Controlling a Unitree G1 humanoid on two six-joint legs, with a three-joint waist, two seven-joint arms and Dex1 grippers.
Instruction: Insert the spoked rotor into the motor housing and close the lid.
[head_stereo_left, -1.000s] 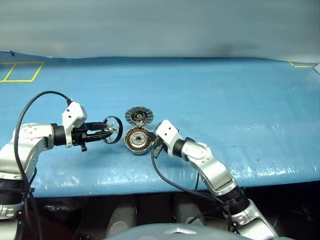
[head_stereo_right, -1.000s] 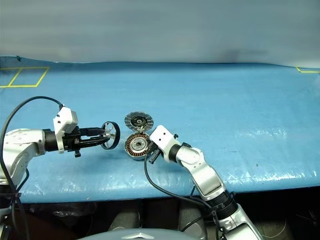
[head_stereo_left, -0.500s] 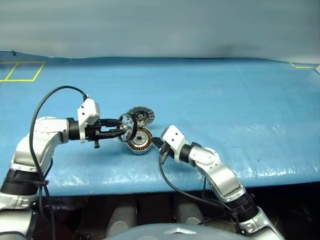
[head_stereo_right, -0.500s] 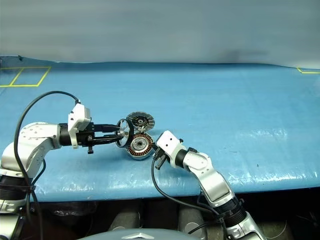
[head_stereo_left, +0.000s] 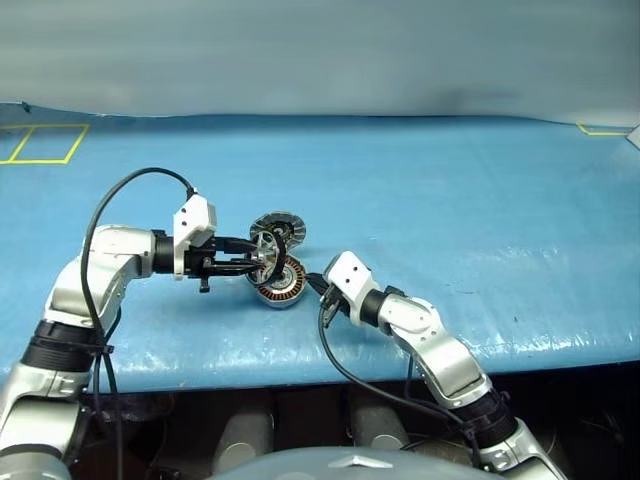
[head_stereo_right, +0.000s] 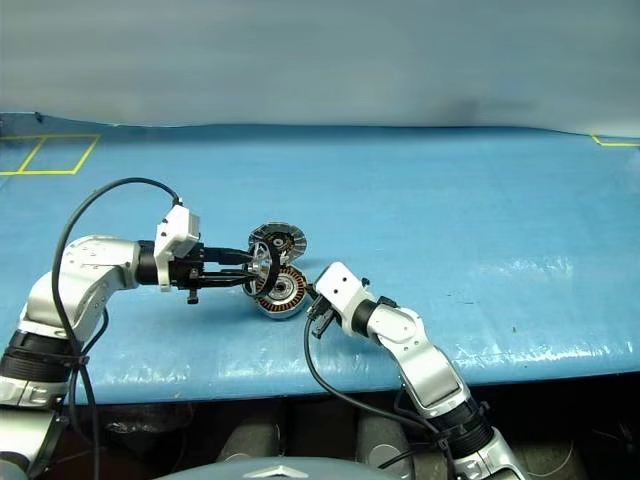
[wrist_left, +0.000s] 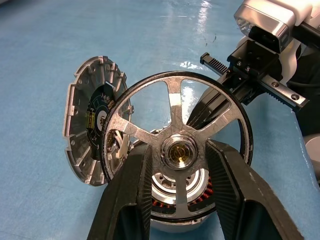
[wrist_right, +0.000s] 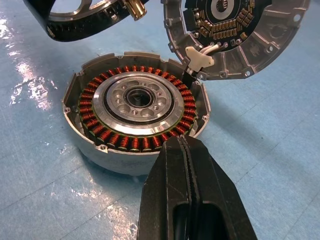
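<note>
My left gripper (head_stereo_left: 256, 260) is shut on the hub of the spoked rotor (head_stereo_left: 268, 257), a dark-rimmed wheel held on edge just above the left side of the motor housing (head_stereo_left: 284, 287). The left wrist view shows the rotor (wrist_left: 172, 107) clamped between both fingers (wrist_left: 137, 175). The housing (wrist_right: 135, 105) lies open on the table, showing copper windings around a grey centre. Its lid (wrist_right: 235, 35) stands tilted up at the far edge, ribbed face toward me. My right gripper (wrist_right: 186, 145) is shut and empty, with its tip at the housing's near right rim.
The blue cloth-covered table (head_stereo_left: 450, 190) stretches wide to the right and behind the housing. Yellow tape squares (head_stereo_left: 40, 145) mark its far left corner. The table's front edge (head_stereo_left: 300, 365) runs close under both arms, and black cables loop from each wrist.
My left arm has carried the rotor to the right, from clear of the housing to just over its left side. The right gripper drew slightly right, staying shut.
</note>
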